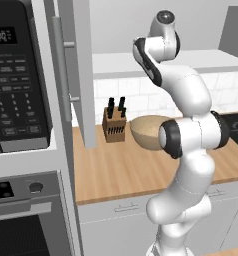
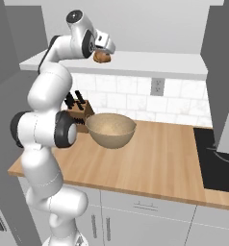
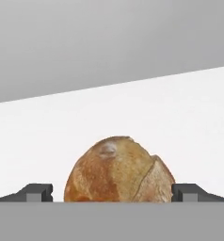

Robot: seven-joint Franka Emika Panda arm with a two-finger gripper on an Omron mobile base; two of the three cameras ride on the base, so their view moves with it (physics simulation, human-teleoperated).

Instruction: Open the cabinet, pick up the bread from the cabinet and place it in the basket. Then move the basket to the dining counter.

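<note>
1. My claw (image 3: 112,192) stood spread to its widest with nothing gripped. In the hand view its two fingertips (image 3: 36,192) sat either side of the bread (image 3: 118,170), apart from its flanks.
2. The bread lay on the white shelf (image 2: 150,62) of the cabinet (image 1: 81,75), whose door hung swung open. In the right base view the bun (image 2: 102,56) showed just under my hand, near the shelf's front edge.
3. I judged the step in hand to be the grasp: the door was open, the bread not yet held.
4. To do it well, I thought I should ease a little further in, so the fingers met the loaf at its widest part and not on the near curve. The loaf is round and could squirt out of a shallow pinch.
5. I also judged it wise to keep the fingertips just off the shelf, close evenly, then lift straight up before drawing back.
6. The basket (image 2: 110,129) stood on the wooden table (image 2: 155,163) below, well under the shelf and a little to my right, its mouth open and clear.
7. A knife block (image 2: 79,115) stood just beside the basket, near my elbow; I reckoned the descent should stay clear of it.
8. The open door and the microwave (image 1: 18,80) stood to my left, and a dark hob (image 2: 217,158) lay at the far right. None of them lay between bread and basket.
</note>
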